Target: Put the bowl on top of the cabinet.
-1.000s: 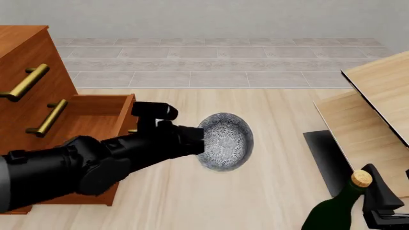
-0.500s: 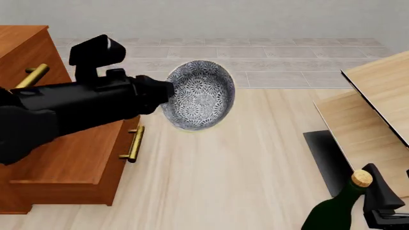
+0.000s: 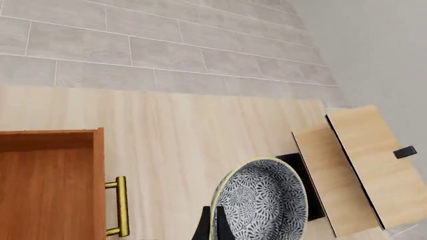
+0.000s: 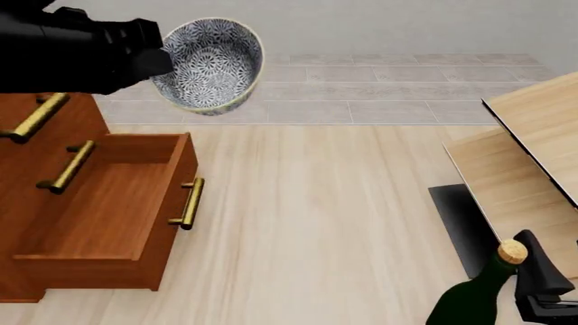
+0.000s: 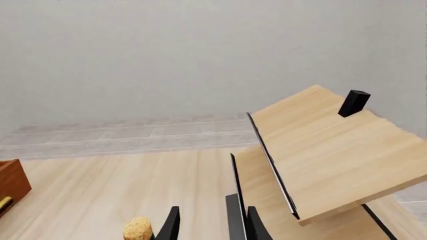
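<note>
Grey-white bowl (image 4: 210,62) with speckled floral inside, reddish-brown cabinet (image 4: 91,203) with brass-gold handles (image 4: 188,202).

bowl (image 4: 210,62) lifted higher, left tool (image 4: 161,62) raised

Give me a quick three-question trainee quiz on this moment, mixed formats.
1. True or false: the bowl rests on the cabinet.
2. Which gripper holds the bowl: A left, B right?
3. Fill in: the cabinet's lowest drawer is ____.

Key: 1 false, it is held in the air, tilted on its side. 2 A. 3 open.
</note>
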`<state>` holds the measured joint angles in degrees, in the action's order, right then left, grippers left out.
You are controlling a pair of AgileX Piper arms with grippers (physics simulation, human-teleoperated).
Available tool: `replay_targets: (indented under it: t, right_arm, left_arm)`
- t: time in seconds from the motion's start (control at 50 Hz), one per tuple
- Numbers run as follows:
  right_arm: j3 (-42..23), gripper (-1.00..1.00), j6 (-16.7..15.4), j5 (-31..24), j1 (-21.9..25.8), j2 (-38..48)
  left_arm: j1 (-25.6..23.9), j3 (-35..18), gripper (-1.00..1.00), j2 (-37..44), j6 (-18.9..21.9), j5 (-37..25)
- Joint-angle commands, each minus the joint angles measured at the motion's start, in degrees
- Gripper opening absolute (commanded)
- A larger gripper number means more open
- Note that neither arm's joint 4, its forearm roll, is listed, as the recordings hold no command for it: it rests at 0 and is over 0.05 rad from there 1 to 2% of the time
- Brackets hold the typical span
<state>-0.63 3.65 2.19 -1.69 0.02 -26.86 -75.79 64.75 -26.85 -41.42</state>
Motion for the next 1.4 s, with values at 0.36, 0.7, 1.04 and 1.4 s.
replay_targets:
  t: [0.36, 0.7, 1.04, 1.4]
  right_arm:
    - [0.1, 1.0, 0.1, 0.4, 0.1, 0.0]
    - [0.2, 1.0, 0.3, 0.3, 0.0, 0.0]
    - [0.1, 1.0, 0.4, 0.3, 0.1, 0.0]
    - [0.3, 1.0, 0.4, 0.6, 0.0, 0.0]
  left_arm:
    - [21.7, -29.1, -1.0, 6.7, 1.6, -24.1]
    - [36.5, -36.0, -1.0, 11.0, -7.0, -28.5]
    - [47.7, -35.2, -1.0, 15.1, -17.4, -28.5]
    - [55.3, -33.8, -1.0, 19.3, -22.8, -28.5]
